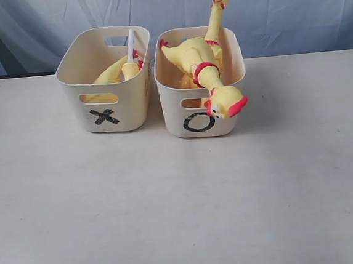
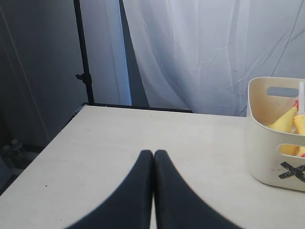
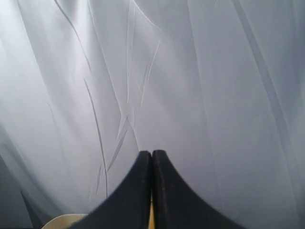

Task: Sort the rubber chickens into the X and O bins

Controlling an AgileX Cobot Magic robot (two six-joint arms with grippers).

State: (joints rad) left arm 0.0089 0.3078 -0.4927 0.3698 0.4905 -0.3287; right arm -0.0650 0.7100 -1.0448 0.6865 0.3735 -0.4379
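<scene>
Sorting looked finished: rubber chickens (image 1: 188, 54) sat inside X bin (image 1: 131, 105) and O bin (image 1: 172, 117), none on desk (image 1: 170, 200). Left tool (image 2: 153, 160) and right tool (image 3: 152, 160) closed, empty. Next move: nothing left to grasp, probably retreat.

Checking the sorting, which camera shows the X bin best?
Exterior view: the whole X bin shows, mark and inside. Left wrist view crops it at the edge; right wrist view shows no X mark.

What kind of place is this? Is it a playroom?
Probably a test studio or lab, not a playroom: a plain white table, a white cloth backdrop hung behind it, and a black stand pole beside it.
</scene>
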